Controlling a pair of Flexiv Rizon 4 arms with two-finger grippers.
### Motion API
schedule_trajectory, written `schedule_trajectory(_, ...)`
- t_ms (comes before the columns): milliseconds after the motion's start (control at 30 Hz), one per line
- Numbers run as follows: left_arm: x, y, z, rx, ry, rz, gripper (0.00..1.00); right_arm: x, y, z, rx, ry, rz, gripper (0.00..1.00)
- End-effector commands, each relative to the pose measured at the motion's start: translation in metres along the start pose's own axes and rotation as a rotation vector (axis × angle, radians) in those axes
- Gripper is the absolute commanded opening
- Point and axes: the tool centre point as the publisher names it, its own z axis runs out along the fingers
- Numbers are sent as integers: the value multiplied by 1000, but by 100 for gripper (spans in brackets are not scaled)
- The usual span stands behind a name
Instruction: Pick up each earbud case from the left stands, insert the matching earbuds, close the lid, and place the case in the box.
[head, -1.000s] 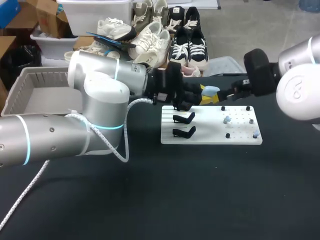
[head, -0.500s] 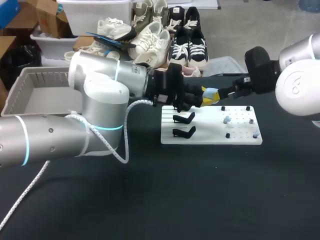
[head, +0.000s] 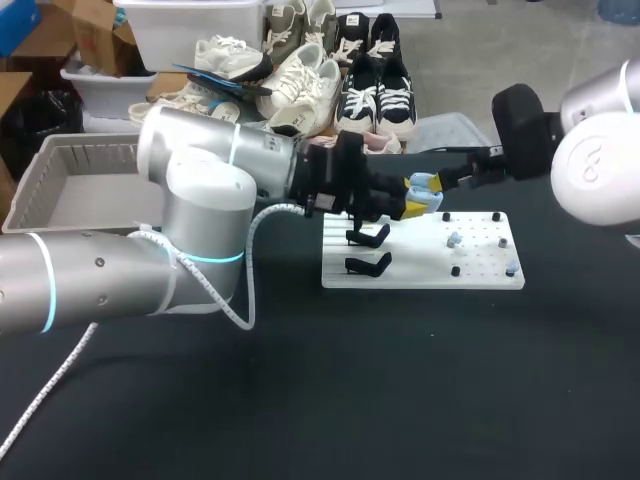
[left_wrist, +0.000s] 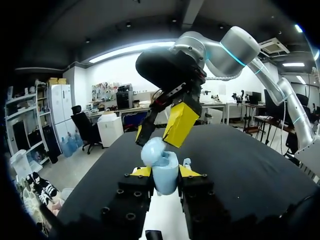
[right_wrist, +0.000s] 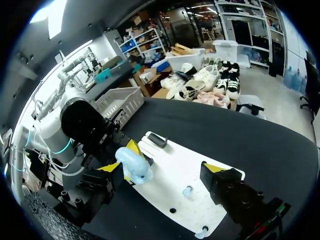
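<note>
A light blue earbud case (head: 426, 184) hangs above the white board's (head: 420, 272) far edge with its lid up, and my left gripper (head: 415, 197) is shut on it. In the left wrist view the case (left_wrist: 164, 172) sits between my yellow tips (left_wrist: 142, 171). My right gripper (head: 447, 183) is wide open just past the case. Its yellow fingers (left_wrist: 180, 124) flank the raised lid (left_wrist: 152, 150) without pinching it. In the right wrist view the case (right_wrist: 132, 165) lies beside one finger of my right gripper (right_wrist: 160, 167). Two small earbuds (head: 453, 240) (head: 510, 268) rest on the board.
Two empty black stands (head: 368, 237) (head: 368, 264) sit on the board's left part, with small black pegs (head: 455, 271) on its right part. A grey basket (head: 60, 160) stands at the table's far left. The near table is bare black cloth.
My left gripper has edged slightly right with the case, toward the right gripper. The right arm's wrist has lifted a little.
</note>
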Motion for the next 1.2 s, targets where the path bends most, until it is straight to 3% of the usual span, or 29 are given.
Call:
schedule_trajectory(33, 3, -3, 1, 1, -4, 0, 0, -5, 0, -6, 13, -4, -7, 100)
schedule_trajectory(133, 7, -5, 0, -3, -20, -9, 0, -8, 0, -15, 30, -24, -12, 100)
schedule_trajectory(333, 16, -3, -4, -5, -178, 35, 0, -6, -1, -34, 71, -52, -2, 100)
schedule_trajectory(467, 16, -2, -4, -18, -205, 75, 0, 0, -3, -43, 111, -46, 20, 100)
schedule_trajectory(833, 6, -3, -2, -32, -168, 72, 0, 23, -10, -45, 141, -20, 63, 100)
schedule_trajectory(1200, 4, -10, -3, -59, -187, 57, 0, 39, -8, -46, 177, 14, 87, 100)
